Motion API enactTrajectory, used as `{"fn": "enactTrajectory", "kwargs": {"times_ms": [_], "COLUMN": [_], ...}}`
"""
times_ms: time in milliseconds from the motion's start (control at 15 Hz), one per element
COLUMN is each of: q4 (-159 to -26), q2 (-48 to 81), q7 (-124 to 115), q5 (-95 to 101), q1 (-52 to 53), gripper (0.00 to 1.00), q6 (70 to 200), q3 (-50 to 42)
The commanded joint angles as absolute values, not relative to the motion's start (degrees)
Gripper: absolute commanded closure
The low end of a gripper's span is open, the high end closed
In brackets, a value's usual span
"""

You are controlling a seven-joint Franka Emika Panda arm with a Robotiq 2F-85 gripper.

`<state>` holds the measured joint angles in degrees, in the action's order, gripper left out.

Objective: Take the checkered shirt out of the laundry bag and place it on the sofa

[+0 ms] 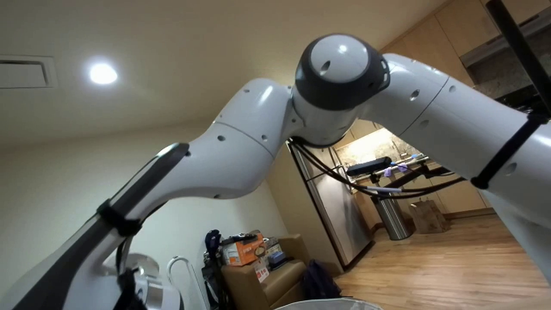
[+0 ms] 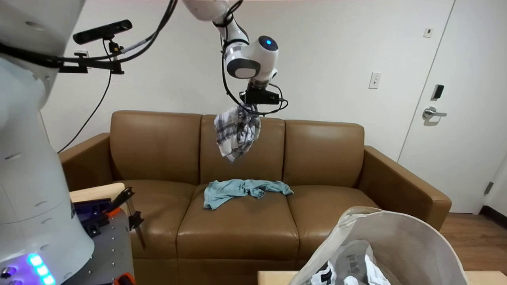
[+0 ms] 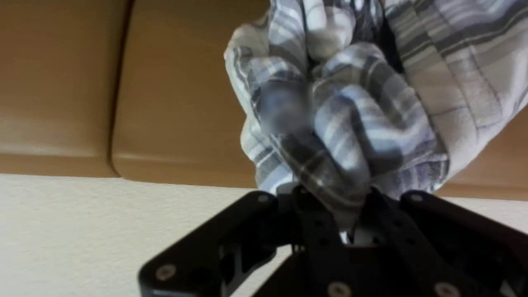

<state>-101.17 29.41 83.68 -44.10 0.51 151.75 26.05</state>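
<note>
The black two-fingered gripper (image 3: 339,202) pinches a fold of the grey-and-white checkered cloth shirt (image 2: 237,132), which hangs lengthwise below it, loose end leftward, above seat height of the brown leather-look sofa (image 2: 237,233); near-far placing is hard to judge.

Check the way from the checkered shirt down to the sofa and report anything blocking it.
Nothing visible stands between the checkered shirt, held in the gripper, and the sofa. A blue-green garment does lie midway along the seat, so lowering there would probably lay the shirt on it.
</note>
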Motion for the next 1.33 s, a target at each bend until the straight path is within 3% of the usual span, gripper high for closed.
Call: {"fn": "enactTrajectory", "kwargs": {"times_ms": [0, 267, 333, 400, 733, 1000, 1067, 1200, 1267], "q4": [-98.81, -95.08, -94.74, -94.53, -83.99, -74.94, -80.71, -77.36, -76.59], "q2": [32.16, 35.77, 35.74, 35.45, 44.36, 52.19, 48.9, 51.64, 52.13], "q7": [84.59, 85.53, 85.54, 76.58, 57.66, 58.49, 57.34, 57.49, 57.51], "q5": [-44.82, -44.91, -44.94, -39.95, -28.63, -28.03, -27.27, -27.5, -27.53], "q1": [1.88, 1.6, 1.58, 4.47, 9.89, 8.21, 9.01, 9.18, 9.12], "gripper": [0.86, 0.86, 0.92, 0.92, 0.92, 0.92, 0.86, 0.86, 0.92], "q6": [150.72, 149.89, 149.78, 144.77, 130.56, 117.25, 122.92, 120.38, 119.95], "q3": [25.59, 26.03, 26.01, 21.52, 17.08, 23.06, 21.35, 22.51, 22.63]}}
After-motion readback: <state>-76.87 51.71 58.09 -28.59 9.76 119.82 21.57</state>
